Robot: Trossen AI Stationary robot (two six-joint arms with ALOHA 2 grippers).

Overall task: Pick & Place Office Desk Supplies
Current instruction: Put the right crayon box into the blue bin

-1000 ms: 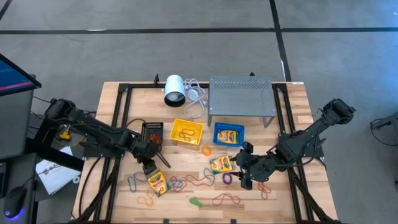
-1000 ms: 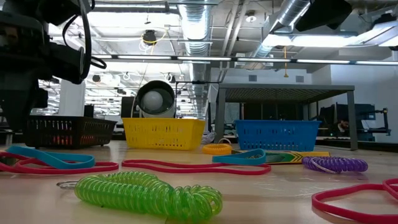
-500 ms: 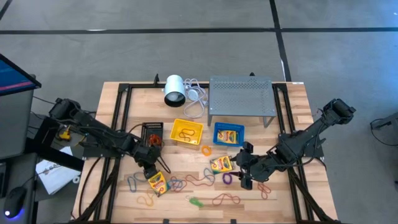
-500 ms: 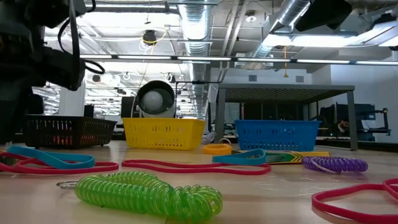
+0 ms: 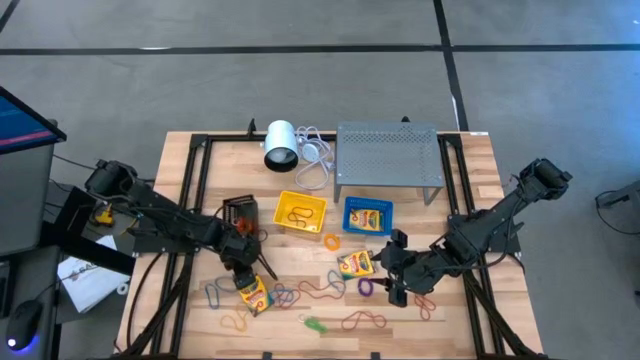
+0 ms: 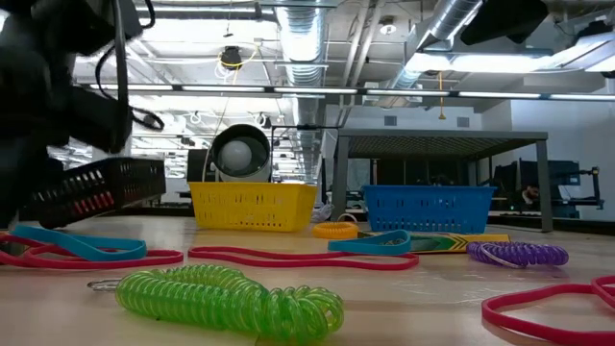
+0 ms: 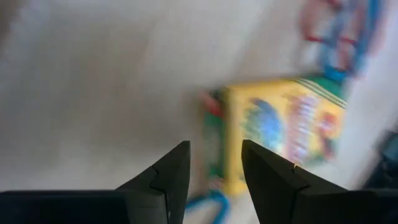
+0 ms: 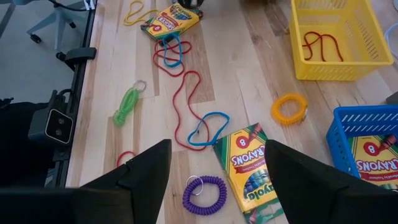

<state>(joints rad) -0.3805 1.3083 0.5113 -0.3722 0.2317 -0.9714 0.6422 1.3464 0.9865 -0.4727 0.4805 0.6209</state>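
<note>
Near the bench's front left, your left tool hangs just above a crayon box, its fingers partly apart, holding nothing; the box lies slightly beyond the tips, long axis diagonal. Your right tool waits wide and empty beside another crayon box mid-bench.

The dark left arm reaches in from the left edge of the high view towards the lower centre, its two-finger left gripper pointing down with the fingers parted by a narrow gap. The dark right arm slants in from the right edge, its right gripper at lower right of centre, fingers spread wide.
</note>
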